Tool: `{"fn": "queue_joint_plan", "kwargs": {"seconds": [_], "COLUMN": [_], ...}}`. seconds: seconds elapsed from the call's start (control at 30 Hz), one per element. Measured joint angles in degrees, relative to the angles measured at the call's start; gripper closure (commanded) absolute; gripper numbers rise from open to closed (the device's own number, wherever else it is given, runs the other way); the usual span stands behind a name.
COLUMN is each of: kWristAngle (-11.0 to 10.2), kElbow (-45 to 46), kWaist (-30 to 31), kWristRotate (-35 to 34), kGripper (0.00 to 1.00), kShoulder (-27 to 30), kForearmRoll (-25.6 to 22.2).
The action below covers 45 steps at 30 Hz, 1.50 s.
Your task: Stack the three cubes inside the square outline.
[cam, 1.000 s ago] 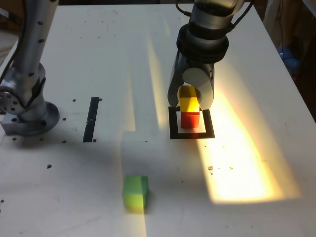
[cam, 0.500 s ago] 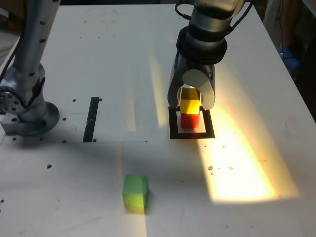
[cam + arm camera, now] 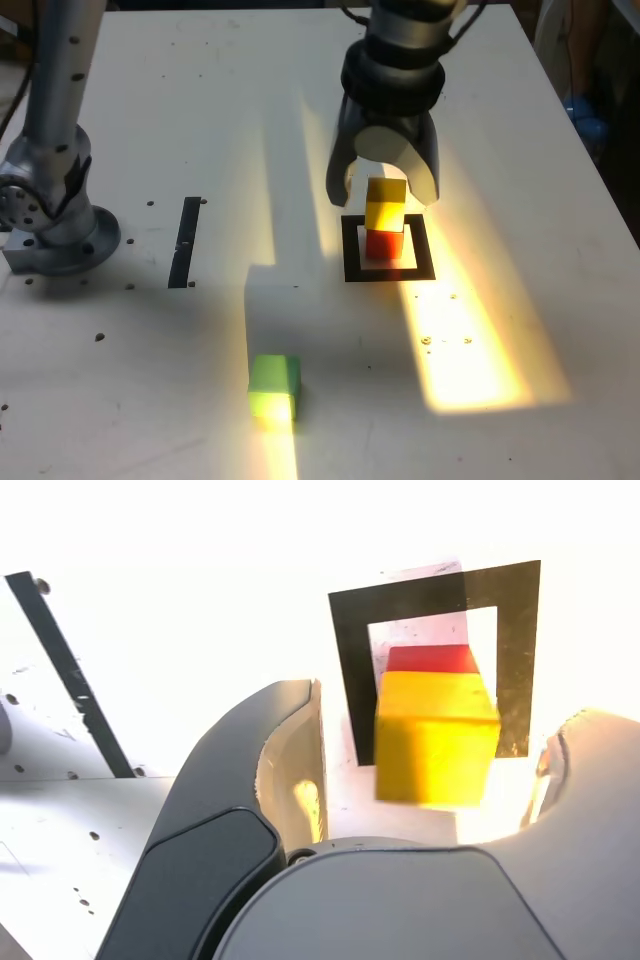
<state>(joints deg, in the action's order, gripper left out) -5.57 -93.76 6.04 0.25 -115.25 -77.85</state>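
Released, the end effector (image 3: 383, 192) straddles the yellow cube (image 3: 385, 204) atop the red cube (image 3: 384, 243) inside the square outline (image 3: 350, 250); a straight lift should spare the stack.

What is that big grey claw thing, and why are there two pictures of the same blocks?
The claw is a robot arm's gripper, its hand for picking things up. One picture comes from a camera beside the table, watching everything. The other comes from a camera on the robot's wrist, looking down past its fingers. On the white table a yellow cube sits on top of a red cube, inside a black square outline. The claw is open around the yellow cube and holds nothing. A green cube waits alone nearer the table camera. There is also a black strip of tape.
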Motion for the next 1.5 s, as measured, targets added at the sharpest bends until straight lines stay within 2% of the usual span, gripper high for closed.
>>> {"fn": "queue_joint_plan", "kwargs": {"seconds": [0.23,0.47,0.8,0.97,1.27,1.5], "kWristAngle": [-0.4,-0.1,3.9,6.7,10.9,12.6], "kElbow": [5.3,10.7,14.0,14.6,15.8,14.6], "kWaist": [3.4,10.7,21.7,26.5,31.1,33.2], "kWristRotate": [-2.4,-10.2,-19.4,-23.5,-27.1,-27.4], "kGripper": [0.01,0.01,0.01,0.01,0.01,0.02], "kShoulder": [4.4,8.2,10.1,10.1,8.2,4.2], "kForearmRoll": [-0.1,0.3,0.7,1.5,4.4,6.4]}}
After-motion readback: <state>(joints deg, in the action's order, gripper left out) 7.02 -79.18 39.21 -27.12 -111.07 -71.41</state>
